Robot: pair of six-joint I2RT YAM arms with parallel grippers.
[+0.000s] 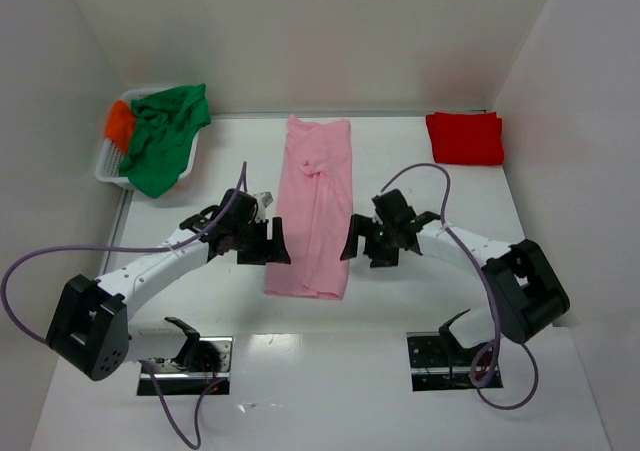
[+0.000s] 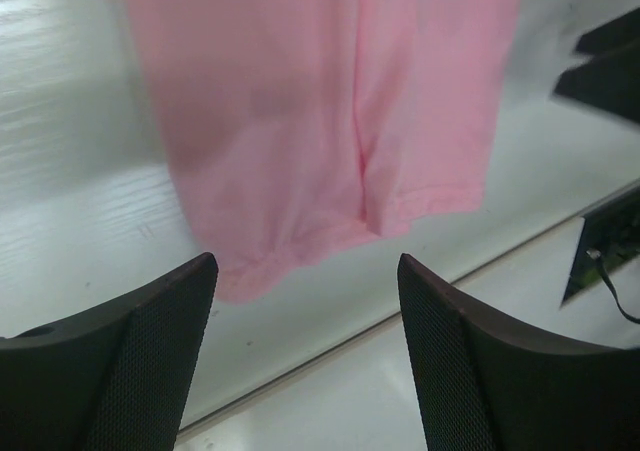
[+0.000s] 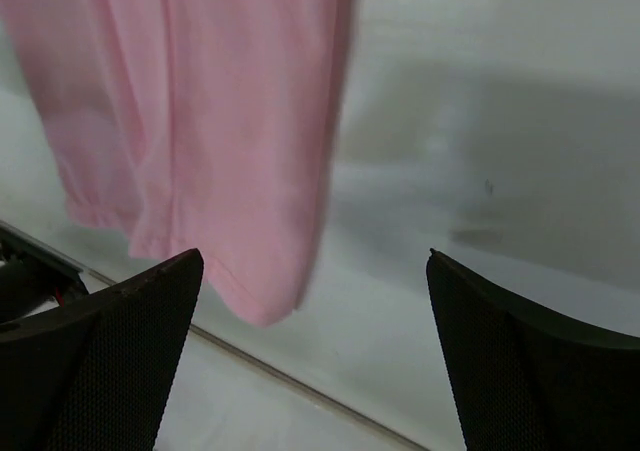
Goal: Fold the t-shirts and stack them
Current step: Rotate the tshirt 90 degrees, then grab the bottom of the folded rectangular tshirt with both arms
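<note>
We find the long, folded light pink cloth t-shirt point(image 1: 315, 206) lying in the middle of the white flat table point(image 1: 330, 371), running from the far side toward the arm bases. The left gripper point(image 1: 270, 243) is just beside its left edge and the right gripper point(image 1: 354, 239) just beside its right edge. In the far left corner we see the white plastic slatted basket point(image 1: 108, 168) holding the crumpled green cloth t-shirt point(image 1: 165, 136), which spills over its near rim, with the orange cloth t-shirt point(image 1: 119, 123) tucked in at the green one's left. The folded red cloth t-shirt point(image 1: 465, 137) lies on the table in the far right corner, well apart from the pink one.
</note>
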